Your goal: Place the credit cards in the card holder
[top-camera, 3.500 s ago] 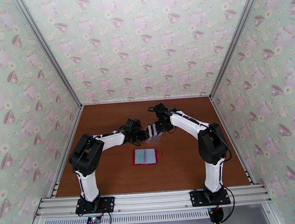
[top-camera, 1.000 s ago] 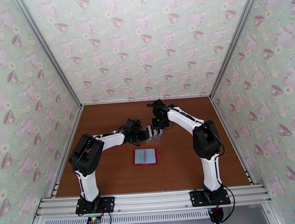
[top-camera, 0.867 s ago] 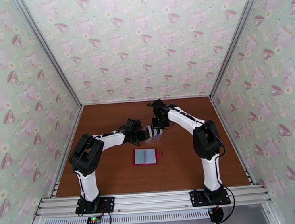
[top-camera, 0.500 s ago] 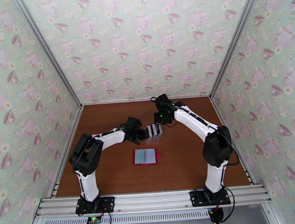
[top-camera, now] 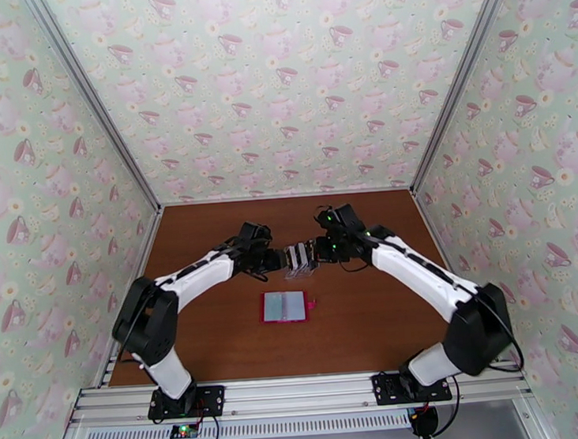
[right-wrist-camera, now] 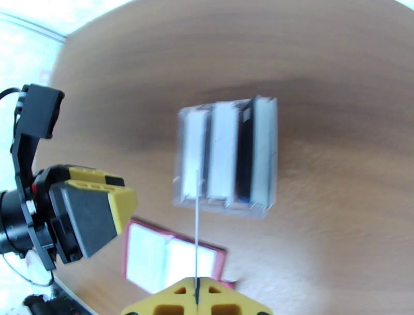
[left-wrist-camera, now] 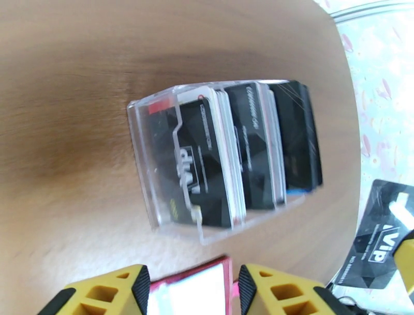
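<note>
right gripper [right-wrist-camera: 196, 298] clamped on one black card [left-wrist-camera: 375, 239] just beside the clear stand [left-wrist-camera: 155, 171]; left gripper [left-wrist-camera: 191, 282], jaws apart. red wallet [top-camera: 284, 306] lies open nearby. card seems light, stiff, slick: pinch its flat faces.

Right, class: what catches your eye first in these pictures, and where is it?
Mid-table stands a clear slotted stand packed with black and white cards. The right tool pinches one black VIP card just beside the stand, while the left tool is open on the stand's other side. Nearer the arm bases, the red wallet lies open, pale pockets up.
</note>
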Available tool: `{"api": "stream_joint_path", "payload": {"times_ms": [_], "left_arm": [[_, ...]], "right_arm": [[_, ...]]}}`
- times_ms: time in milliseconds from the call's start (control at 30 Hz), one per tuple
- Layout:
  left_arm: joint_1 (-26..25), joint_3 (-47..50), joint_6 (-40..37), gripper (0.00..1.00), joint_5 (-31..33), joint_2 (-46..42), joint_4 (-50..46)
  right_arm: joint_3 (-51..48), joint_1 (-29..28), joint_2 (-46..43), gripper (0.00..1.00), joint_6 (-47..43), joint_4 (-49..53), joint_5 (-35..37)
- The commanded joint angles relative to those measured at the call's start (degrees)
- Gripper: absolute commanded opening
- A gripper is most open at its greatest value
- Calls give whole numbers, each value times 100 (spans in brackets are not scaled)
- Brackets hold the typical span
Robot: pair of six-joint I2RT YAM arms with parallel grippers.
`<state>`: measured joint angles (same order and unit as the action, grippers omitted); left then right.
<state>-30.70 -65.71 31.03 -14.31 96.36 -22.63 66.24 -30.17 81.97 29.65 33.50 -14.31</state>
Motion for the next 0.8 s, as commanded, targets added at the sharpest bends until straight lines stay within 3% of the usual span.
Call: {"api": "stream_joint_path", "payload": {"times_ms": [0,500,767], "left_arm": [[-24,403,-287,52,246,-336,-402],[-343,1914,-198,49,415,-1074,-270],[-352,2405,-90,48,414,-1108,-34]], "right_arm": [[-637,-160,-294,0,604,-1271,-739],[-2923,-901,-63,0,2093,-4593,-1062],[-3462,-1025,379,0,2434,-5477,-1004]]}}
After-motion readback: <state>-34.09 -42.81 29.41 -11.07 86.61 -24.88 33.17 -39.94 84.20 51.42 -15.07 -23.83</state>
